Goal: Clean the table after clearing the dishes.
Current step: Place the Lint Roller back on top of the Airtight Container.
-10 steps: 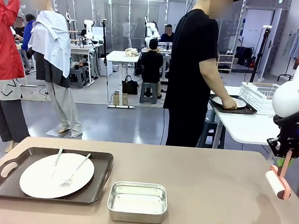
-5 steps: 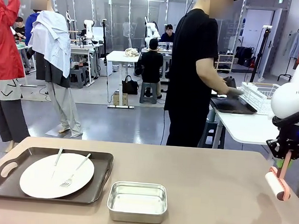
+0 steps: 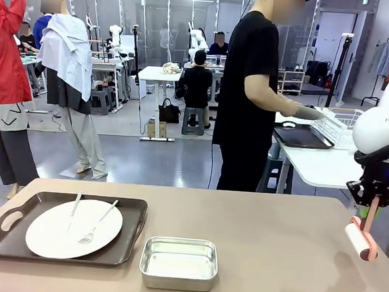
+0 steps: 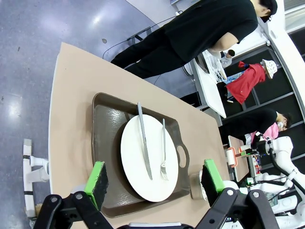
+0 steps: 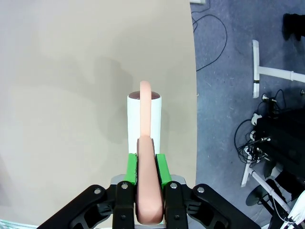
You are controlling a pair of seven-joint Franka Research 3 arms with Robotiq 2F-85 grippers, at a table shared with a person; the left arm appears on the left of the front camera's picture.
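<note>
The table (image 3: 276, 225) is bare from the steel pan (image 3: 178, 262) out to its rounded right edge. There the right gripper (image 5: 146, 167) clenches the pink handle of a lint roller (image 3: 361, 239), whose white roll hangs low over the top; I cannot tell if it touches. Just left of the pan, a dark brown tray (image 3: 1, 239) holds a white plate (image 3: 54, 236) with a knife (image 3: 74, 211) and a fork (image 3: 97, 223) on it. The left gripper (image 4: 155, 176) points towards that tray from the side, fingers spread and empty. Well beyond the pan, a person (image 3: 252, 90) stands at a white table (image 3: 313, 164) bearing a second tray (image 3: 302, 137).
</note>
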